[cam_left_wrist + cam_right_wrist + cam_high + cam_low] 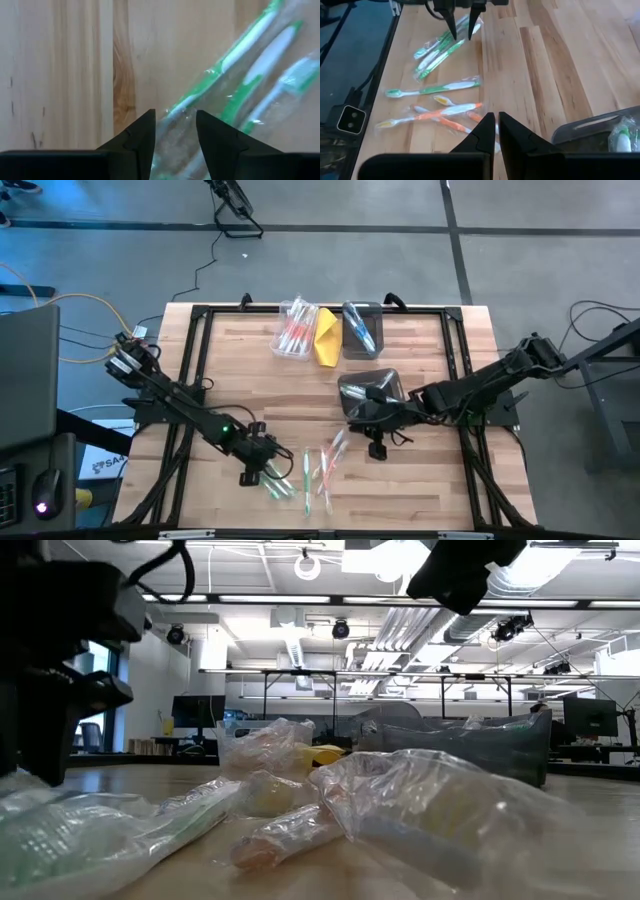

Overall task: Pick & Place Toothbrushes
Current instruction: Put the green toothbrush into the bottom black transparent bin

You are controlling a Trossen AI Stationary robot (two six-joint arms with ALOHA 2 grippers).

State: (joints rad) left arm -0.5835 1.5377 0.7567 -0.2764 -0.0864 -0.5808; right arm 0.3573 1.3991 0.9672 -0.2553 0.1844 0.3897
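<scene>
1. Left gripper low over the wooden table, fingers parted, nothing clamped; wrapped green toothbrushes directly between and just ahead of the tips, probably lined up so for a pinch on the wrapping.
2. Right gripper closed and empty, waiting just beside the near bin; orange toothbrushes just ahead of its tips.
3. Far bins well apart from both claws, apparently for sorting by colour.
</scene>
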